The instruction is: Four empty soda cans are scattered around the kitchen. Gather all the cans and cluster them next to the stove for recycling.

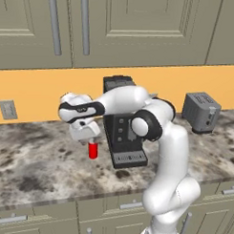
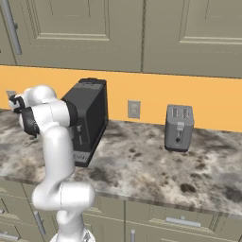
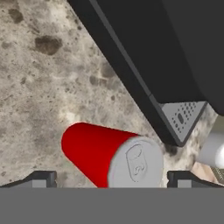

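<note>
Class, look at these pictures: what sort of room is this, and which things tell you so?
Most likely a kitchen: a toaster and a black coffee machine stand on a stone counter beneath grey-green wall cabinets. A red soda can stands there too.

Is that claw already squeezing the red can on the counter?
Apart. In the hand view the red can stands between the two fingertips, with stone counter showing on either side of it; the gripper is wide open.

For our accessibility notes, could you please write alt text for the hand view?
A red soda can with a silvery top stands upright on the mottled stone counter, between the open hand's two dark fingertips. A black coffee machine fills the upper right, close beside the can.
</note>
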{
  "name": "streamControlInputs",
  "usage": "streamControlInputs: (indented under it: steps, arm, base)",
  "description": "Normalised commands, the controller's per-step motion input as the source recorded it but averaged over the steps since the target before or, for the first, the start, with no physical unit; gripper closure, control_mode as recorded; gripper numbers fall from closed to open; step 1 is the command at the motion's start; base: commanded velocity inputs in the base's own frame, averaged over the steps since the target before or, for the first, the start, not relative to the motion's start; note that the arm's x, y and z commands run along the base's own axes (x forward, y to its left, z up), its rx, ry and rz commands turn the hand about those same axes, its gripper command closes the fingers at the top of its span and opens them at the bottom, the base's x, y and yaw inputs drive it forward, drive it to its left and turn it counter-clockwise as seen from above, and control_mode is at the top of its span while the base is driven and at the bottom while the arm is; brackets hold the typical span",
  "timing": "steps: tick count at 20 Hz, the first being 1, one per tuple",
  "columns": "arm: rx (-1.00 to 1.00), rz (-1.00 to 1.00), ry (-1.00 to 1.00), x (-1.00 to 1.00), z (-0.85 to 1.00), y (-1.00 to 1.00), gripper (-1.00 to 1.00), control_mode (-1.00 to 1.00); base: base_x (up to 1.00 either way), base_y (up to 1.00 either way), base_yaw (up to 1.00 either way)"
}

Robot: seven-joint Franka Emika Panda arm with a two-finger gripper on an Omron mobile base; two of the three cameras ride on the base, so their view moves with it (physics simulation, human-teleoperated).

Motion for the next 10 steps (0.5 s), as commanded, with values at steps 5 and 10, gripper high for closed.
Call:
streamControlInputs:
  steps: [5,10]
  arm:
    - [-0.03,-0.02,-0.03,-0.29,0.0,-0.1,-1.0,-1.0]
    - [-0.05,0.0,-0.1,-0.09,0.0,-0.19,-1.0,-1.0]
  base:
    - [0.0,0.0,0.0]
    - [0.0,0.0,0.0]
